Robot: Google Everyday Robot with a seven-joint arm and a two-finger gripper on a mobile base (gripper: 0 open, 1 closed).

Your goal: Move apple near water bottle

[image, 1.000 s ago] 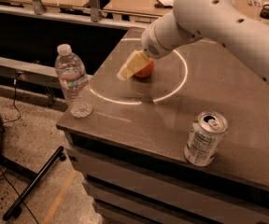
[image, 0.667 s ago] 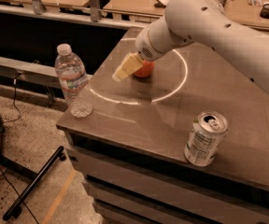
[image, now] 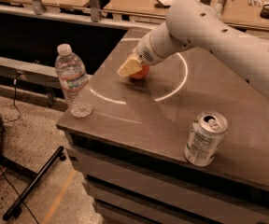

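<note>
Clear plastic with a white cap, the water bottle (image: 73,80) stands upright at the left of the frame, on the near left corner of the dark grey table (image: 139,125). Below it, at the lower left, a black stand leg (image: 34,183) lies on the speckled floor. A thin white ring (image: 179,85) is marked on the table top. Right of the bottle and apart from it, just above the centre of the frame, the orange-red apple (image: 143,73) sits on the table inside that ring. The gripper (image: 133,69) is down on it, its pale yellow tip covering the apple's left side; how far the gripper is open cannot be told. The white arm (image: 218,36) runs from there to the upper right. A silver drink can (image: 205,138) stands at the lower right, near the table's front edge.
</note>
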